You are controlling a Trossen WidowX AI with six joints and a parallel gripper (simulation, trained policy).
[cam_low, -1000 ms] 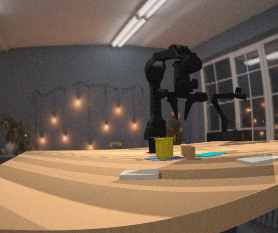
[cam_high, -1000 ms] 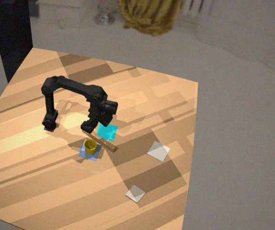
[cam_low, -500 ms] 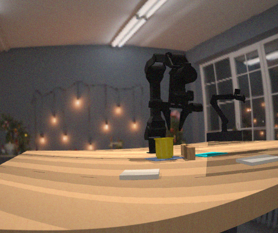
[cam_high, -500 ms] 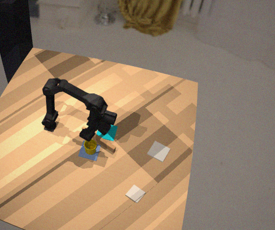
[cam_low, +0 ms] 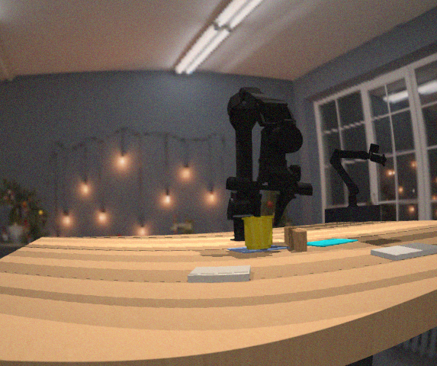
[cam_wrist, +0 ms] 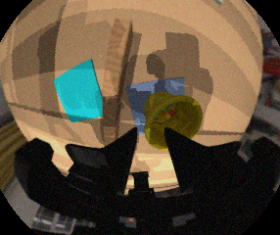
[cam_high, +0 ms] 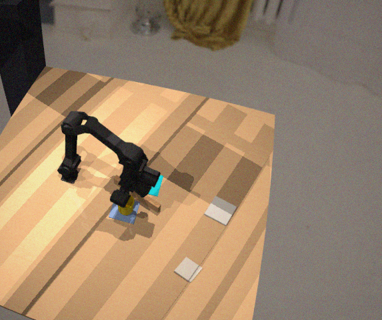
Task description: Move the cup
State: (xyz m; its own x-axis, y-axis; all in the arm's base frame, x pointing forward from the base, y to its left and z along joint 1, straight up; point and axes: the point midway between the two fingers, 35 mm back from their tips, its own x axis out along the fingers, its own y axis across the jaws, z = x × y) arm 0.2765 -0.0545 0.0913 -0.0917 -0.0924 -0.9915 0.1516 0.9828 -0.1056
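Observation:
The yellow cup (cam_high: pixel 125 209) (cam_low: pixel 258 232) (cam_wrist: pixel 191 115) stands upright on the blue pad (cam_high: pixel 132 219) (cam_low: pixel 236 250) (cam_wrist: pixel 151 87). A few small coloured marbles (cam_wrist: pixel 170 113) lie inside the cup. The cyan pad (cam_high: pixel 155 188) (cam_low: pixel 330 242) (cam_wrist: pixel 80 93) is bare, on the other side of a wooden bar. My gripper (cam_wrist: pixel 151 130) is partly open and holds nothing. It is low over the near side of the cup, and in the wrist view one fingertip overlaps the cup's rim, while the gap points just left of the cup. Whether that fingertip touches the cup cannot be told.
The wooden bar (cam_high: pixel 155 205) (cam_low: pixel 298 240) (cam_wrist: pixel 115 69) lies between the two pads, close to the cup. Two flat pale tiles lie farther out: one tile (cam_high: pixel 220 211) (cam_low: pixel 401 251) beyond the cyan pad, another tile (cam_high: pixel 187 269) (cam_low: pixel 219 274) nearer the table's front edge.

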